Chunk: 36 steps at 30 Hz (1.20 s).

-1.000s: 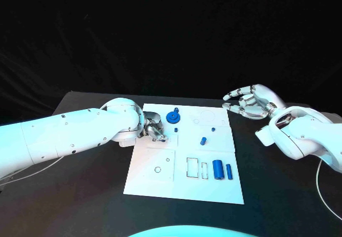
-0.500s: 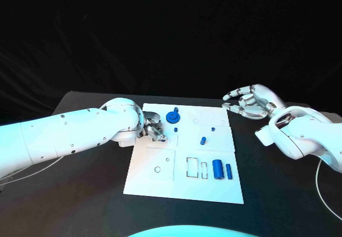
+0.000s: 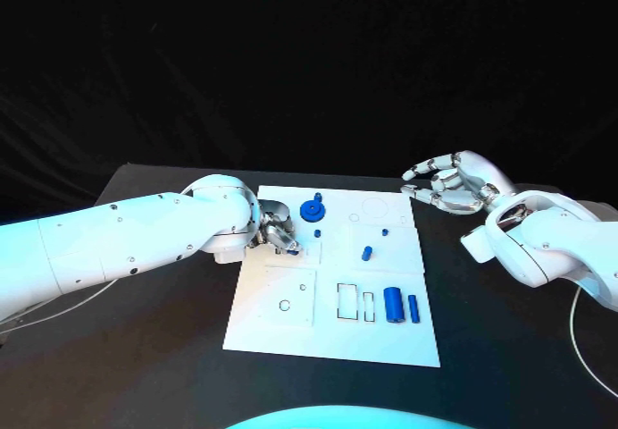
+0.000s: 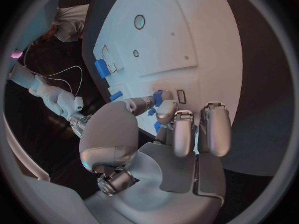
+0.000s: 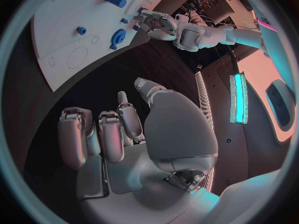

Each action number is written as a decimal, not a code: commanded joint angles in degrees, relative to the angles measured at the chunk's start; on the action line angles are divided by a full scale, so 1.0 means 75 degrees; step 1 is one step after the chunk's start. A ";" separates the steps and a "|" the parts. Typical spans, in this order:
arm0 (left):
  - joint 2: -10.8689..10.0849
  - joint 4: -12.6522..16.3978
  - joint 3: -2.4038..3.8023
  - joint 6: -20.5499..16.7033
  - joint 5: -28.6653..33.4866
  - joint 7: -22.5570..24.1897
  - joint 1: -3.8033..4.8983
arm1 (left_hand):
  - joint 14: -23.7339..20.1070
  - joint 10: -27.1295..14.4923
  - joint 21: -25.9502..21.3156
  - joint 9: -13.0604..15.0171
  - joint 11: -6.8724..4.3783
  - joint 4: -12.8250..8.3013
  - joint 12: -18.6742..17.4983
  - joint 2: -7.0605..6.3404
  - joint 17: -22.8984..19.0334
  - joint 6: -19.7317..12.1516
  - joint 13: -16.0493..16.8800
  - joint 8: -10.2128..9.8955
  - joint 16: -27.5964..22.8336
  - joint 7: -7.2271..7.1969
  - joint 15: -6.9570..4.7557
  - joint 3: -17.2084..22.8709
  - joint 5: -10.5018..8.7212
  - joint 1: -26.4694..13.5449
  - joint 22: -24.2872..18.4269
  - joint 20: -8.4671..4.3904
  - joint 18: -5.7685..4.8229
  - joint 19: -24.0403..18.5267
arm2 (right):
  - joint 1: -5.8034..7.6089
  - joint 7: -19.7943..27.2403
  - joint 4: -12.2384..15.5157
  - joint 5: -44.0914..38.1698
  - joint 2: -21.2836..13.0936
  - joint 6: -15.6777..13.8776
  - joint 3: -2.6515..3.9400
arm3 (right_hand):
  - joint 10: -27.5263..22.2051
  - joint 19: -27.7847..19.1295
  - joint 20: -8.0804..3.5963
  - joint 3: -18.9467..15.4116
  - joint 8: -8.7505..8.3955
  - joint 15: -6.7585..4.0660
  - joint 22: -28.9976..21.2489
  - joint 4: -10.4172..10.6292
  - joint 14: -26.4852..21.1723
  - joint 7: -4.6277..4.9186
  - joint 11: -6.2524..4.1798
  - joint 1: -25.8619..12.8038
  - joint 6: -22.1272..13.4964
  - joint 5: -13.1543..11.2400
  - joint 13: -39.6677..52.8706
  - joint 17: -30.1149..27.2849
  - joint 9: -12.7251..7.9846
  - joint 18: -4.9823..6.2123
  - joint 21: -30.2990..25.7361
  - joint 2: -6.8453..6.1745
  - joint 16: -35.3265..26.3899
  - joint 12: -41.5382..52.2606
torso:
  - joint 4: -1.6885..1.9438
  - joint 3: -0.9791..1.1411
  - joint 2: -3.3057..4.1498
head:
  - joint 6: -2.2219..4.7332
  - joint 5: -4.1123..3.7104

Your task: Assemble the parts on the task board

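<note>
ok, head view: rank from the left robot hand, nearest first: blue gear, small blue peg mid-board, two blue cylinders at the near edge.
1. Blue gear, just beyond the left robot hand, board's far side.
2. Small blue peg, mid-board, toward the right.
3. Two blue cylinders, near edge, right of the outlined slots.

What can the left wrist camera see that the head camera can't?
The left wrist view looks from right behind the left hand: its thumb and a finger pinch a small blue part just over the board. The head view lays out the whole task board, with the round blue part near its far edge and the right hand open off the board's right side. Both show the left hand and the board.
</note>
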 commanded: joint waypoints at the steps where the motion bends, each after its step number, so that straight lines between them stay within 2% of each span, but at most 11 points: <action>1: 0.0037 -0.0005 -0.0015 0.0272 0.0111 -0.0040 -0.0020 | 0.0793 0.0032 0.0023 -0.0013 -0.0046 -0.0480 0.0031 -0.0003 0.2009 0.0155 -0.0005 0.0030 0.0049 -0.0189 -0.0059 0.0463 0.0016 -0.0071 0.0012 -0.0062 -0.0076 -0.0002 | -0.0008 0.0026 0.0003 -0.0002 0.0005 0.0098 0.0000 | 0.0016 0.0078 -0.0045 -0.0007 0.0030 -0.0052 0.1299 0.0027 0.0514 -0.0022 -0.0056 -0.0031 0.0008 0.0028 0.0122 0.0839 -0.0013 0.0110 -0.0027 -0.0040 -0.0039 -0.0023 | -0.0005 -0.0001 -0.0002 | -0.0008 -0.0005; 20: 0.0119 -0.0092 -0.0017 0.0377 0.0133 -0.0045 -0.0020 | 0.0793 0.0083 0.0037 -0.0104 -0.0077 -0.0212 0.0075 0.0012 0.2009 0.0261 0.0039 0.0063 0.0049 -0.0225 -0.0087 0.0204 0.0015 -0.0503 0.0058 -0.0083 -0.0085 0.0024 | -0.0013 0.0033 0.0012 0.0001 -0.0011 0.0096 0.0000 | 0.0004 0.0058 -0.0046 -0.0006 0.0035 -0.0053 0.1278 0.0032 0.0500 -0.0023 -0.0057 -0.0037 0.0006 0.0029 0.0106 0.0782 -0.0015 0.0118 -0.0056 -0.0044 -0.0059 -0.0037 | 0.0000 -0.0002 -0.0003 | -0.0024 -0.0019; 26: 0.0144 -0.0123 -0.0018 0.0398 0.0134 -0.0045 -0.0020 | 0.0793 0.0115 0.0045 -0.0138 -0.0087 -0.0098 0.0101 0.0059 0.2009 0.0303 0.0069 0.0071 0.0049 -0.0238 -0.0096 0.0142 0.0014 -0.0654 0.0080 -0.0089 -0.0089 0.0036 | -0.0013 0.0035 0.0020 0.0001 -0.0020 0.0097 0.0000 | 0.0004 0.0058 -0.0046 -0.0006 0.0035 -0.0053 0.1278 0.0032 0.0500 -0.0023 -0.0057 -0.0037 0.0006 0.0029 0.0106 0.0782 -0.0015 0.0118 -0.0056 -0.0044 -0.0059 -0.0037 | 0.0000 -0.0005 0.0001 | -0.0026 -0.0030; 29: 0.0152 -0.0135 -0.0018 0.0416 0.0136 -0.0043 -0.0020 | 0.0793 0.0140 0.0057 -0.0181 -0.0095 0.0074 0.0112 0.0136 0.2009 0.0358 0.0080 0.0073 0.0049 -0.0247 -0.0102 0.0084 0.0015 -0.0865 0.0107 -0.0094 -0.0094 0.0051 | -0.0013 0.0036 0.0027 0.0001 -0.0027 0.0096 0.0000 | 0.0004 0.0058 -0.0046 -0.0006 0.0035 -0.0053 0.1278 0.0032 0.0500 -0.0023 -0.0057 -0.0037 0.0006 0.0029 0.0106 0.0782 -0.0015 0.0118 -0.0056 -0.0044 -0.0059 -0.0037 | -0.0003 -0.0002 0.0000 | -0.0032 -0.0032; 36: 0.0162 -0.0154 -0.0018 0.0449 0.0142 -0.0042 -0.0020 | 0.0793 0.0171 0.0066 -0.0220 -0.0105 0.0193 0.0130 0.0183 0.2009 0.0404 0.0103 0.0073 0.0049 -0.0260 -0.0111 0.0049 0.0016 -0.1043 0.0130 -0.0099 -0.0098 0.0063 | -0.0013 0.0038 0.0036 0.0001 -0.0034 0.0094 0.0000 | 0.0009 0.0048 -0.0047 -0.0006 0.0041 -0.0055 0.1268 0.0041 0.0495 -0.0025 -0.0058 -0.0047 0.0005 0.0029 0.0112 0.0761 -0.0018 0.0122 -0.0072 -0.0047 -0.0068 -0.0032 | 0.0004 -0.0004 -0.0003 | -0.0043 -0.0039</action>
